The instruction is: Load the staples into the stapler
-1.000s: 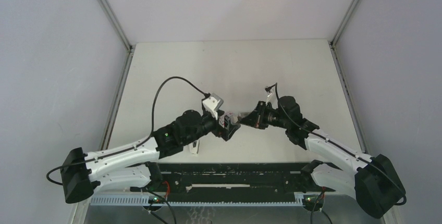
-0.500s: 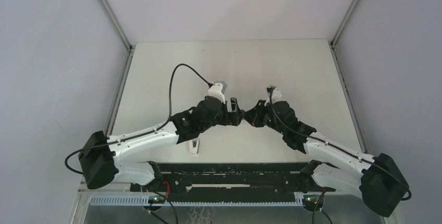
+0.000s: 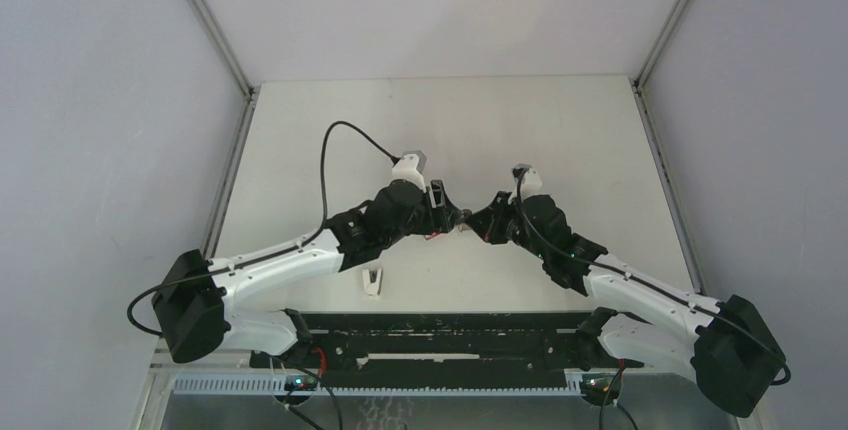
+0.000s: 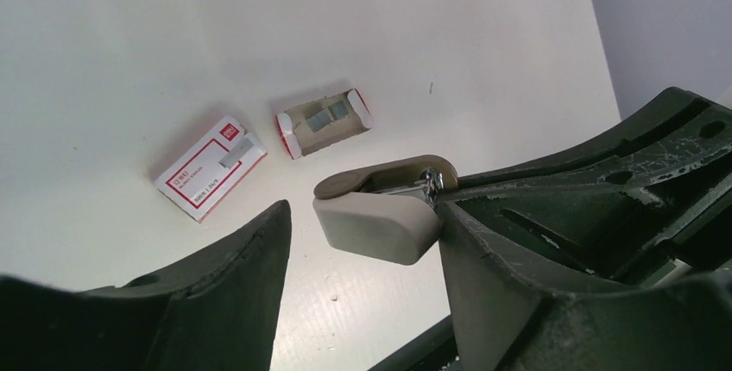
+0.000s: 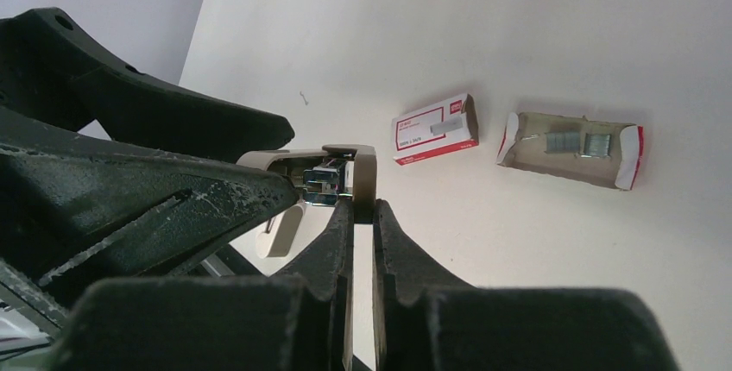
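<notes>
The table (image 3: 520,120) is lit brightly and evenly from above and is washed almost white. Soft, short shadows are cast beside the box (image 4: 210,166). In the wrist views the near fingers (image 4: 216,302) are rendered dark and blurred, while the stapler (image 4: 380,224) is shown sharper.

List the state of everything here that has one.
stapler: hinged open, metal channel exposed
staples: loose strips lying in the tray
tray: out of its sleeve, face up
sleeve: lying flat beside the tray
right gripper: shut on the stapler
left gripper: open around the stapler
</notes>
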Action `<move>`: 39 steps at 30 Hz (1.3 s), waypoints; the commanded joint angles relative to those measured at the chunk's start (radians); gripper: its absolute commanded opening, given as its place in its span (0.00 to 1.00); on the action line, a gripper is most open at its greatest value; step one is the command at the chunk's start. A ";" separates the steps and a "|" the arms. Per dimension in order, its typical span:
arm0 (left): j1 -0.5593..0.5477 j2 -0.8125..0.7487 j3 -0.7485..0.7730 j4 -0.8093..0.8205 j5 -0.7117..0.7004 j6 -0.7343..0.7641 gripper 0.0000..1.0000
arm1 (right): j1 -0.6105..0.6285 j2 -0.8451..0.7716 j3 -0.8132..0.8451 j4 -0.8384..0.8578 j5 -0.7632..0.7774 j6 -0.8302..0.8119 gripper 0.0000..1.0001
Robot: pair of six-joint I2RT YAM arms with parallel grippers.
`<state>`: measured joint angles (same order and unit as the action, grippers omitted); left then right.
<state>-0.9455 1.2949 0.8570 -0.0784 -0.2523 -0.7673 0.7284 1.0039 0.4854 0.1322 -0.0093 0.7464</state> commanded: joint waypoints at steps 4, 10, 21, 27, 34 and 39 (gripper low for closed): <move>0.057 -0.068 -0.092 0.076 0.042 -0.041 0.61 | 0.009 -0.070 0.004 -0.004 0.028 -0.005 0.00; 0.073 -0.107 -0.138 0.079 0.063 -0.050 0.57 | -0.004 -0.103 0.001 -0.008 0.024 0.019 0.00; 0.110 -0.132 -0.239 0.132 0.120 -0.091 0.54 | -0.072 -0.171 -0.042 0.028 -0.064 0.084 0.00; 0.127 -0.173 -0.290 0.171 0.117 -0.078 0.58 | -0.091 -0.178 -0.050 0.038 -0.064 0.103 0.00; 0.236 -0.353 -0.325 0.105 0.105 0.039 0.79 | -0.186 -0.039 -0.044 0.167 -0.101 0.123 0.00; 0.326 -0.420 -0.335 0.015 0.143 0.084 0.85 | -0.222 0.125 0.016 0.248 -0.112 0.113 0.00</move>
<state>-0.6735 0.9161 0.5438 0.0071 -0.1276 -0.7544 0.5236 1.0401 0.4309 0.2401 -0.1066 0.8516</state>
